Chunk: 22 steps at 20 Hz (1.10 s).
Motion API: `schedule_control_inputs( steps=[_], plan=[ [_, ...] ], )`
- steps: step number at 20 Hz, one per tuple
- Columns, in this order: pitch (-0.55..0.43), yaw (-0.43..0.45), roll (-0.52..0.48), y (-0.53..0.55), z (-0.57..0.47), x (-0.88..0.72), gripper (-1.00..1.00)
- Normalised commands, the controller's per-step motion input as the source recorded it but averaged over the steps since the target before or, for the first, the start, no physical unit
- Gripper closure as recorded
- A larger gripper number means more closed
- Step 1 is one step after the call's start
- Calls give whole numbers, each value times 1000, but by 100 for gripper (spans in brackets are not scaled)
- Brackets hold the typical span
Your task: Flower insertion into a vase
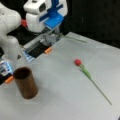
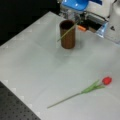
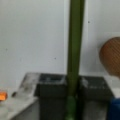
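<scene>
Gripper (image 3: 73, 86): jaws clamped on a green stem (image 3: 74, 45), held up near table's (image 1: 65, 95) far edge; stem sticks out past the fingers (image 3: 51, 87), seen in both front views (image 1: 73, 38).

Vase (image 1: 25, 82): brown cylinder, upright on table, dark inside, near the robot-base side; also in a front view (image 2: 67, 34) and at wrist view's right (image 3: 111, 56). Held stem crosses in front of its side in that front view; not inside.

Red flower (image 1: 78, 62): lying flat mid-table w/ long stem and leaves, well apart from vase; also (image 2: 107, 80).

A robotics lab: perforated optical bench (image 2: 15, 110) (black), dark backdrop (image 1: 95, 17).
</scene>
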Motion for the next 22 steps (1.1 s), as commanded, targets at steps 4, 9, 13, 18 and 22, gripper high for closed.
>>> schedule_control_inputs(
  steps=[4, 9, 13, 18, 22],
  plan=[
    [-72, 36, 74, -454, -20, -605, 100],
    [-151, 50, -4, -560, -240, -761, 100],
    [-176, 110, -83, -554, -302, -840, 100],
    [-104, 132, -139, -449, -189, -803, 100],
    [-56, 116, -146, -271, -71, -611, 100]
  ],
)
